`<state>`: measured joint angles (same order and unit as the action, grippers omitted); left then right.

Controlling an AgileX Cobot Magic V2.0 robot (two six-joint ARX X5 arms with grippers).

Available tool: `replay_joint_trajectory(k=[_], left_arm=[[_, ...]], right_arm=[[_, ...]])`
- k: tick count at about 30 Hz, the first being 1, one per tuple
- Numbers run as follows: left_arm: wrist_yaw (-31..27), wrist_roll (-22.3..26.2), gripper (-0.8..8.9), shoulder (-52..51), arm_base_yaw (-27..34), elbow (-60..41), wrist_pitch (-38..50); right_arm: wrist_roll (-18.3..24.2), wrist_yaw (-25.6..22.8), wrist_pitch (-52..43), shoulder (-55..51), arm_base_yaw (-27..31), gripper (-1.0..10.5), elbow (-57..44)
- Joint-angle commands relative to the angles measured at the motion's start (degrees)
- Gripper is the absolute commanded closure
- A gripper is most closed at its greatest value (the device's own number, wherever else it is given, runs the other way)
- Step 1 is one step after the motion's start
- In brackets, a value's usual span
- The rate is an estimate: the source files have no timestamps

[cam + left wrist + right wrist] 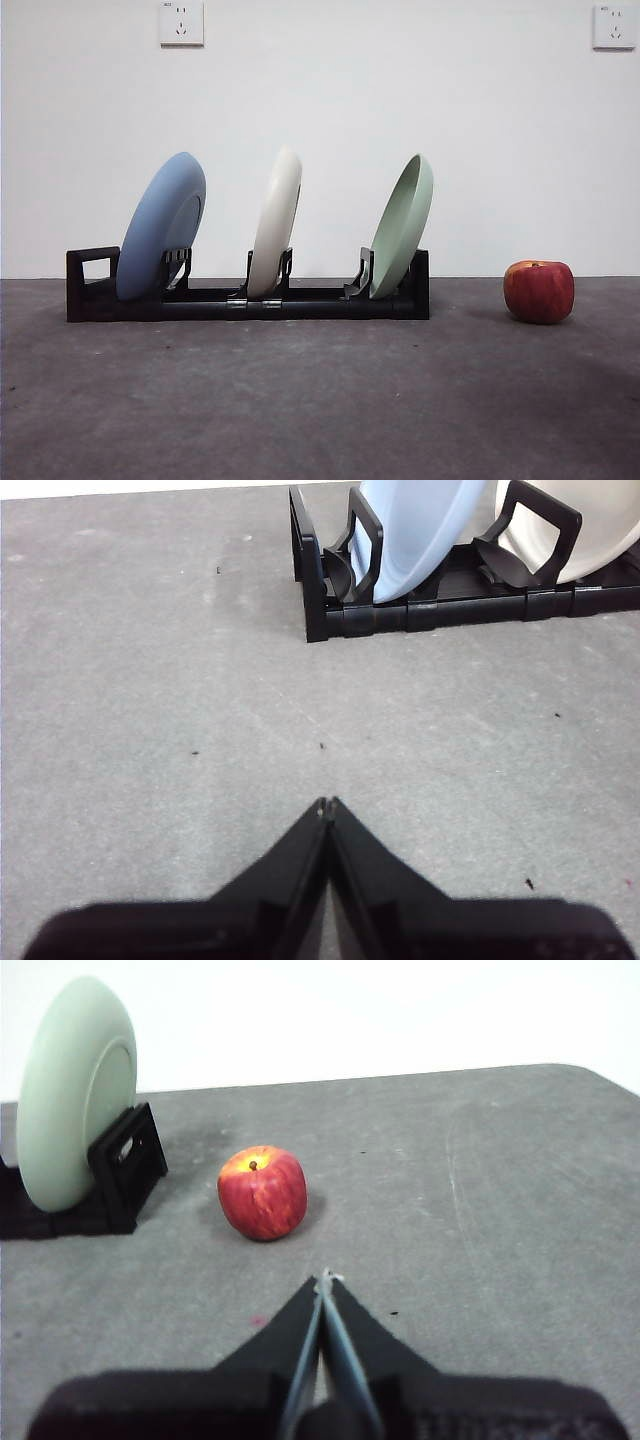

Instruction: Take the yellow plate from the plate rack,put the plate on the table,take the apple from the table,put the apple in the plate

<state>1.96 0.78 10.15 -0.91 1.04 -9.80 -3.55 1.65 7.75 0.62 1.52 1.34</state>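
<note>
Presently, front view: plate rack (250, 300), long, low, black, loop handle at one end, standing on the table (320, 400). Three plates on edge in its slots, each leaning against an upright prong so that it stays put and can be lifted out singly: blue plate (160, 228) nearest the handle, yellow plate (275, 222) in the middle slot, pale green plate (403, 226) at the far end. Apple (539, 291) on the table, apart from the rack, beyond the green plate's end. No arm in sight; two wall sockets (181, 22) high behind.

Left wrist view: left gripper (328, 802), jaws pressed together, tips meeting, nothing held, above bare table. Rack's handle end (320, 580) ahead, well apart, with the blue plate (420, 530) and part of the yellow plate (600, 520) behind its prong.

Right wrist view: right gripper (324, 1278), jaws likewise closed and empty. Apple (262, 1192) near, stem up, just beside the rack's end holding the pale green plate (75, 1090).

Status, judged: nothing begun; yellow plate remains racked, awaiting extraction.
</note>
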Motion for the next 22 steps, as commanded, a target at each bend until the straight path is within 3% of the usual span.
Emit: replay_joint_trajectory(k=[1,5,10,22], left_arm=[[0.0,-3.0,8.17,0.1,0.1,-0.5,0.3],[0.0,-6.3,8.18,0.1,0.1,-0.5,0.7],[1.1,-14.8,8.18,0.1,0.1,1.5,1.9],[9.4,-16.5,8.18,9.3,0.1,16.0,1.7]], right_arm=[[-7.1,0.5,0.1,-0.1,0.0,9.5,-0.5],[-13.9,1.0,1.4,-0.1,0.0,9.5,-0.5],[-20.5,5.1,1.7,-0.1,0.0,9.5,1.9],[-19.8,6.4,14.4,6.5,0.0,9.5,20.2]])
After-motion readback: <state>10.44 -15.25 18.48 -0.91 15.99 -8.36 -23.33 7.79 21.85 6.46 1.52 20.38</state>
